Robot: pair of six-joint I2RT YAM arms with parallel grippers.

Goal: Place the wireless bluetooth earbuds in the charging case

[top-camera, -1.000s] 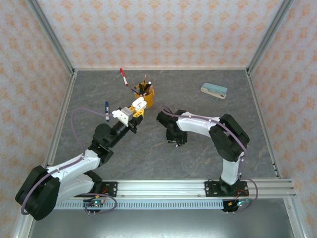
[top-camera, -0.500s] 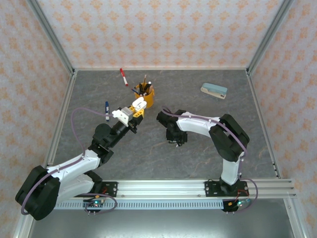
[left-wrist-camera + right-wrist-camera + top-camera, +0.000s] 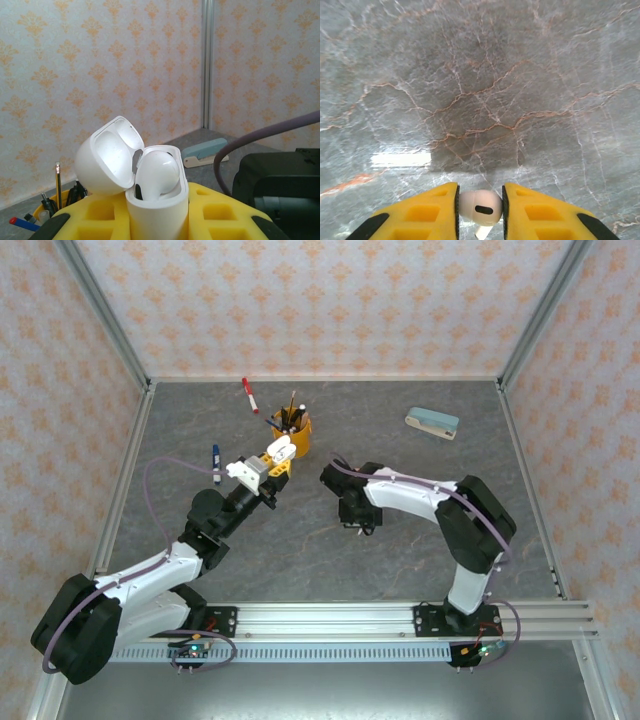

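My left gripper [image 3: 155, 202] is shut on the white charging case [image 3: 159, 215] and holds it upright above the table. The case's lid [image 3: 107, 162] is swung open. One white earbud [image 3: 157, 172] sits in a case slot. In the top view the left gripper [image 3: 277, 457] holds the case [image 3: 283, 449] beside the yellow cup. My right gripper [image 3: 358, 524] points down at the table's middle. Its yellow fingers [image 3: 432, 212] are shut on a pale earbud [image 3: 479, 207], stem hanging down, just above the marbled grey table [image 3: 485, 90].
A yellow pen cup [image 3: 294, 430] stands just behind the held case. A red marker [image 3: 248, 395] and a blue marker [image 3: 216, 461] lie at the back left. A teal and cream block [image 3: 432, 423] lies at the back right. Patterned walls enclose the table.
The right gripper's jaws have closed in on the earbud, and the right arm's elbow has shifted slightly right. The left arm and the case have not moved.
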